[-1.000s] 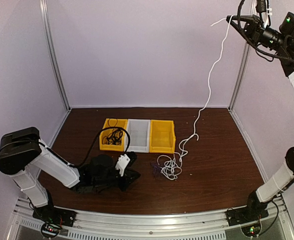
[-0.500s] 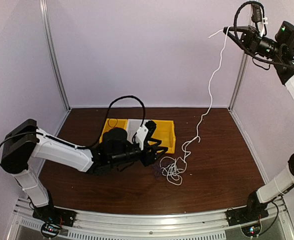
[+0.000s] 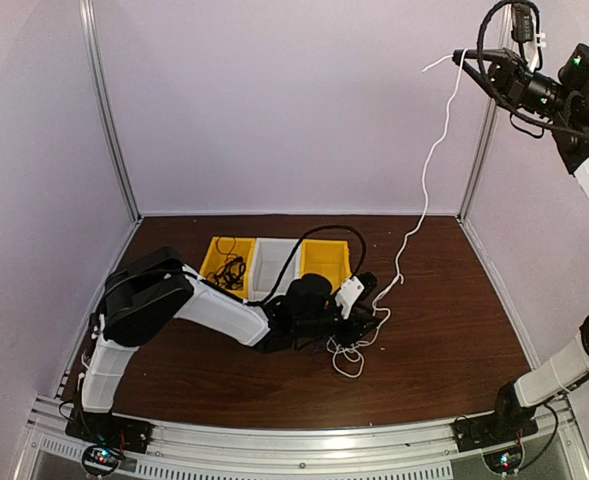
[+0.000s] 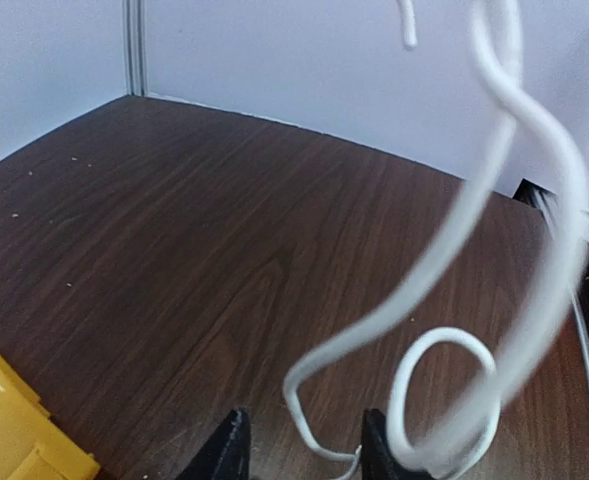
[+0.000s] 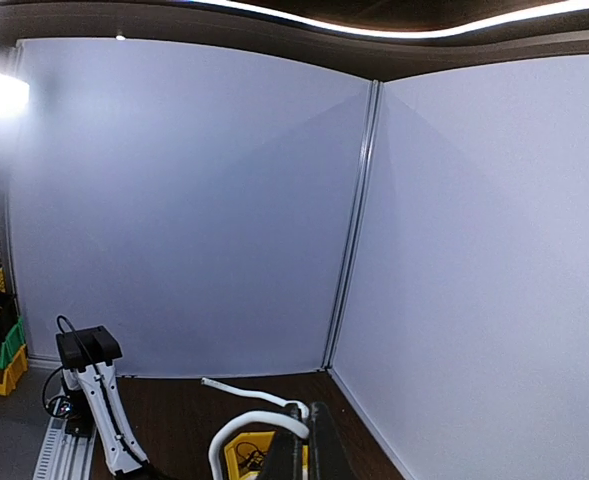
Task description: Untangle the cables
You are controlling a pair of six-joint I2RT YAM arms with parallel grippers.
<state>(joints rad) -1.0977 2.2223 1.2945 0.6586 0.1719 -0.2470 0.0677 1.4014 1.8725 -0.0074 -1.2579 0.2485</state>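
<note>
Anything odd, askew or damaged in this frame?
Nothing is spilled or damaged. The white cable hangs from the raised right gripper down to a tangled heap on the table, by the open left gripper, as expected mid-untangling.

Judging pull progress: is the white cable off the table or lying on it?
Partly: the white cable hangs from the right gripper up high; its lower loops lie on the table.

**White cable point(image 3: 426, 165) strung high**

The white cable hangs wavy from the raised right hand point(image 3: 458, 56), pinched near its end, down to loose coils on the desk point(image 3: 444, 330) beside the left hand point(image 3: 374, 305). Black cables point(image 3: 232, 270) lie bunched well left of it.
</note>
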